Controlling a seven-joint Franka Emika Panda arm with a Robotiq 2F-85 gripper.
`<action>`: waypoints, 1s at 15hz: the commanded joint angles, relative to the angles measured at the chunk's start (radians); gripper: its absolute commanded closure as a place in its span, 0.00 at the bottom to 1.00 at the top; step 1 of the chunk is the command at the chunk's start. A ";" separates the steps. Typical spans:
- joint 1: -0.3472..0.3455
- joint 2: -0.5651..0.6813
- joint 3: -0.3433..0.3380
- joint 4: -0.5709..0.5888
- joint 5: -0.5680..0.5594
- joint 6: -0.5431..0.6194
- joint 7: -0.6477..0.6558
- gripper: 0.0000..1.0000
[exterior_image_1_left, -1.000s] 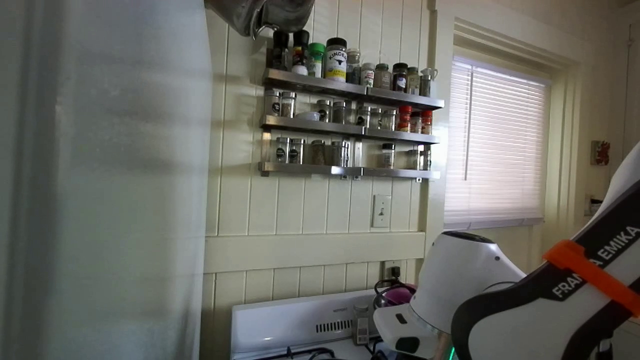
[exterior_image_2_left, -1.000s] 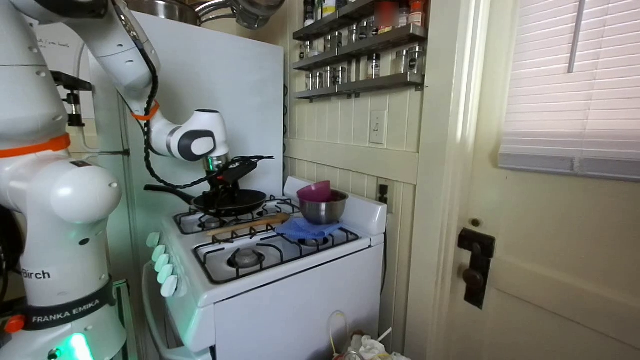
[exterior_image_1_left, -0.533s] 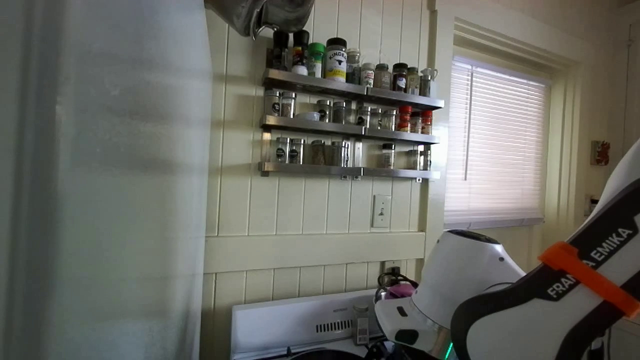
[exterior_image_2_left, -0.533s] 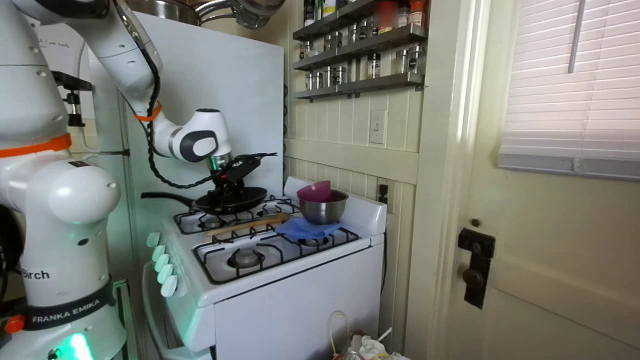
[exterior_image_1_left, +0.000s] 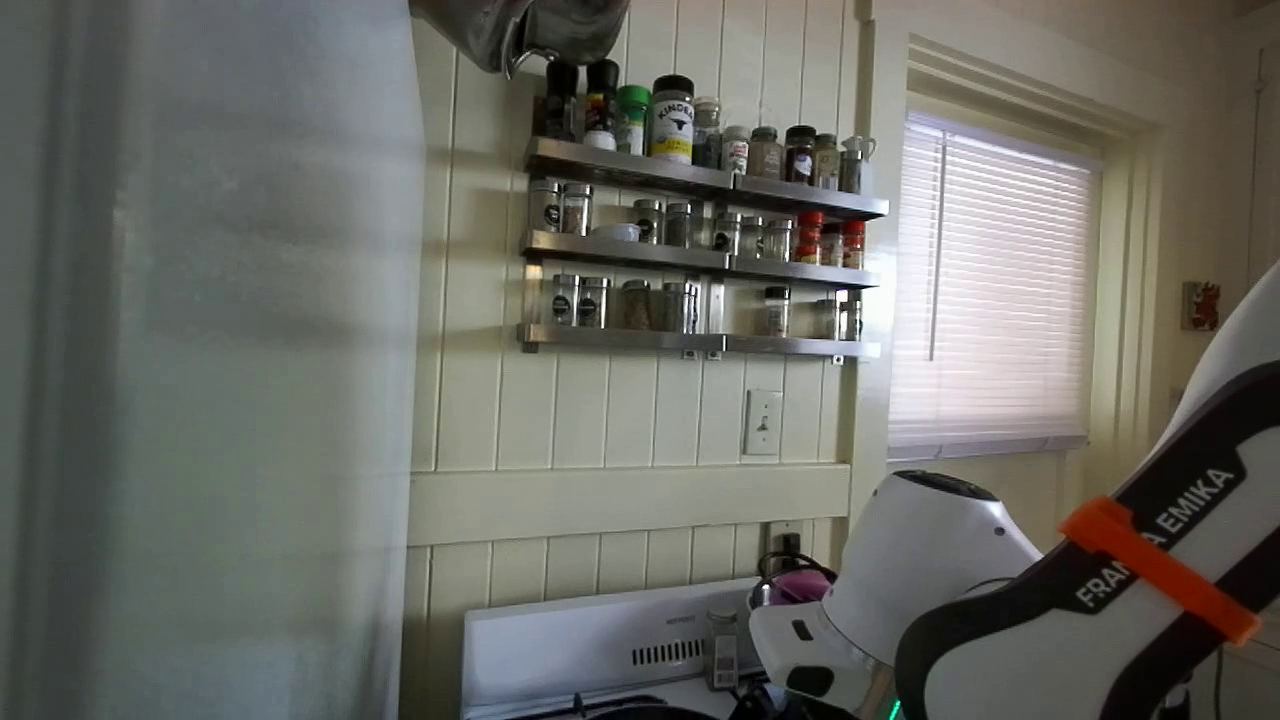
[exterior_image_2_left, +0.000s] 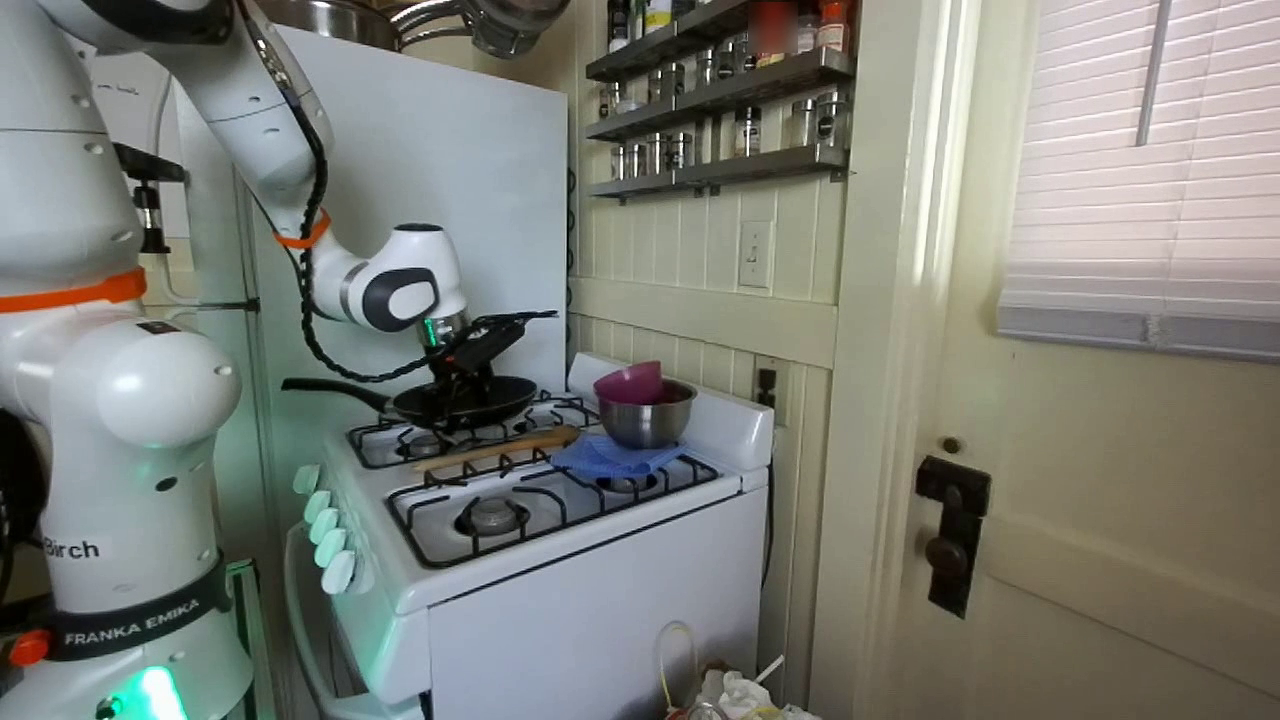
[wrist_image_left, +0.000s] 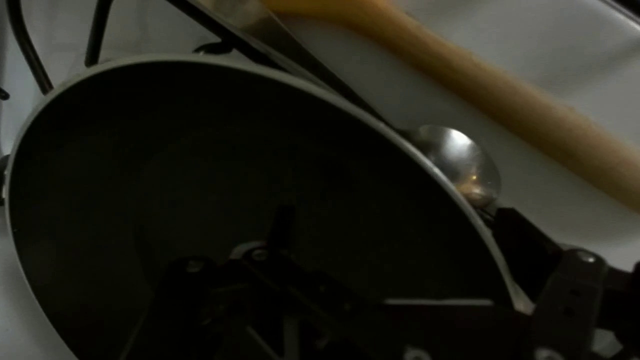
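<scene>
Wrist view puts the frying pan (wrist_image_left: 200, 150) across the frame's left and centre, the tool (wrist_image_left: 395, 214) spread wide toward lower right, presumably because the pan's rim (wrist_image_left: 425, 162) runs between its fingers (wrist_image_left: 525, 250).

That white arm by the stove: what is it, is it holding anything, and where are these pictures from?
It's a robot arm, a jointed machine with a grasping tool at its end. Two pictures come from cameras outside it; the dark close-up comes from its wrist. The gas stove carries a wooden utensil, a blue cloth, and a steel bowl with a magenta bowl in it. The tool is open at a frying pan, fingers apart with the rim between them; it seems to grip nothing.
</scene>
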 joint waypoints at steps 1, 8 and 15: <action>0.031 0.012 -0.020 0.001 0.047 0.004 -0.042 0.09; 0.032 0.005 -0.031 -0.002 0.054 -0.010 -0.066 0.72; 0.005 -0.030 -0.021 0.005 0.025 -0.061 -0.003 0.95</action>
